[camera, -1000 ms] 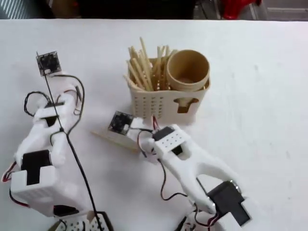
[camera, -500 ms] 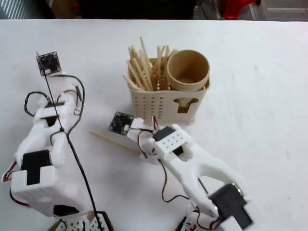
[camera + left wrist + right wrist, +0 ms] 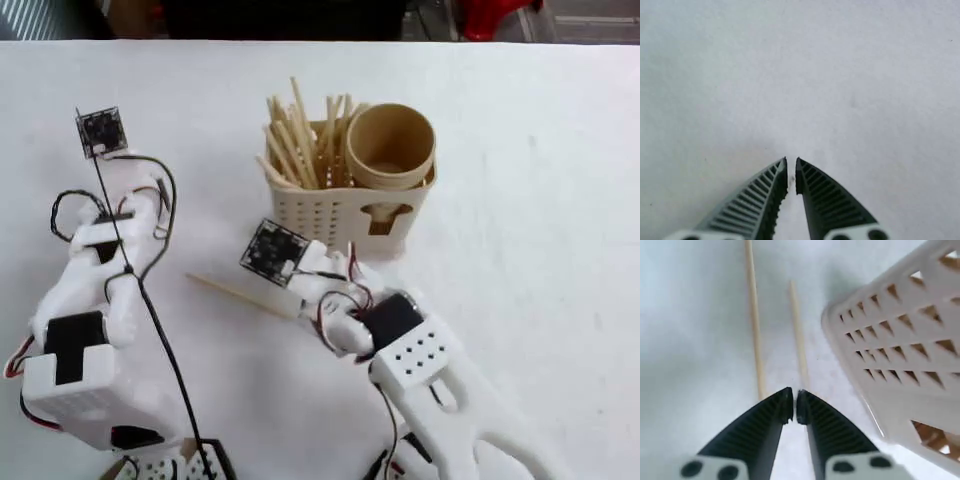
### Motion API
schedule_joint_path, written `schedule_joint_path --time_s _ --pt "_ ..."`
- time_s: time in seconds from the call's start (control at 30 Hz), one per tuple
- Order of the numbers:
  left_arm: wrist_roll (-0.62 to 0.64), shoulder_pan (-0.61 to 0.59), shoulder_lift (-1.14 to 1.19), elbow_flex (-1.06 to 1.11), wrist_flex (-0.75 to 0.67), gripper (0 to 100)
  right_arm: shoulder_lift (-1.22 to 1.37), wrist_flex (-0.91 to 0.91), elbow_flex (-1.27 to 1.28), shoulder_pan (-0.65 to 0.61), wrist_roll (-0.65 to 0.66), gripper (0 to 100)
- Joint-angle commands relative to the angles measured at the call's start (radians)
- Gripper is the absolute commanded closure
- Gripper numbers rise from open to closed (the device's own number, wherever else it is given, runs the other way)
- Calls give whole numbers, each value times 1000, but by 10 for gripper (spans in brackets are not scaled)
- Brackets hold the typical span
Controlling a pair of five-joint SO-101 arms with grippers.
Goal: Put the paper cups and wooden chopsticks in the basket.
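My right claw [image 3: 795, 407] is almost shut, with just a thin crack between the tips. Nothing is in it. It hangs low over the white worktop [image 3: 540, 250], just beside the basket [image 3: 340, 215].

Two wooden chopsticks lie flat on the worktop in front of my right claw, side by side and a little apart. The first chopstick [image 3: 754, 320] is farther from the basket. The second chopstick [image 3: 799, 335] lies nearer the basket's wall. Their near ends are hidden behind my claw tips.

A paper cup [image 3: 390, 145] stands up inside the basket. A bunch of chopsticks [image 3: 300, 135] stands next to it in there, leaning this way and that.

My left claw [image 3: 791, 172] is well apart from the basket, over bare worktop. It is almost shut too and holds nothing.
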Motion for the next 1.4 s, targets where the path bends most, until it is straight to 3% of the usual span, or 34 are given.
schedule_joint_path --time_s 0.0,0.1,0.3,0.6,0.7,0.8,0.93,1.17,1.37 --pt "-11 13 -4 -40 -20 950 33 -31 -11 54 6 853" --pt "-11 13 -4 -40 -20 950 157 -128 -6 97 46 789" --pt "-11 13 -4 -40 -20 950 463 -331 -21 105 97 787" --pt "-11 13 -4 -40 -20 950 634 -332 -107 111 103 788" --pt "-11 13 -4 -40 -20 950 633 -332 -104 111 103 844" --pt "-11 13 -4 -40 -20 950 633 -332 -104 110 101 972" --pt "-11 13 -4 -41 -20 950 627 -300 -110 108 98 980" --pt "-11 13 -4 -44 -20 950 260 -74 -58 25 94 982" --pt "-11 13 -4 -44 -20 950 -225 -48 95 -62 101 981"
